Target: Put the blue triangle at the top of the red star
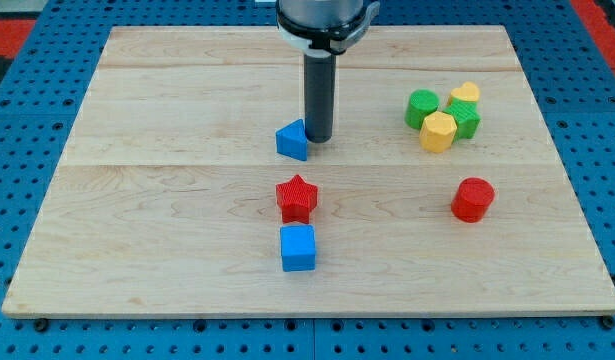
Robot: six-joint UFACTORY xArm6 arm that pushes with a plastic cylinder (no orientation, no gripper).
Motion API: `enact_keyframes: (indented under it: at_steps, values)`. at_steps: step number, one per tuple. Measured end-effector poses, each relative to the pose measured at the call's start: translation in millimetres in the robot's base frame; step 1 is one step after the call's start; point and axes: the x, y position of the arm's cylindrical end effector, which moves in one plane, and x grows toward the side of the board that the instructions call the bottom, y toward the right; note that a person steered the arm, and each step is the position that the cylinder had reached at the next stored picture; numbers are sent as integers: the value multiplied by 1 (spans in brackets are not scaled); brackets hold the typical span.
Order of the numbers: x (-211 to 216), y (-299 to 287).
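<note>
The arm's dark rod was held upright from the view's top, my tip planted on the board.

A blue cube sits near the bottom edge of the light wooden board, a little left of centre. Far over on the right a red cylinder stands alone, well apart from the cluster above it, where a green cylinder, a yellow heart, a green star-like block and a yellow hexagonal block huddle close together, touching or nearly so. The board rests on a blue perforated surface, with a patch of red showing at the far left corner.
</note>
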Motion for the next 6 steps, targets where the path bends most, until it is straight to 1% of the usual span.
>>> enact_keyframes:
  at_steps: [1, 2, 3, 4, 5, 6]
  values:
    - [-39, 2]
    - [-39, -25]
    - [-9, -25]
    - [4, -33]
    - [0, -31]
    - [-2, 4]
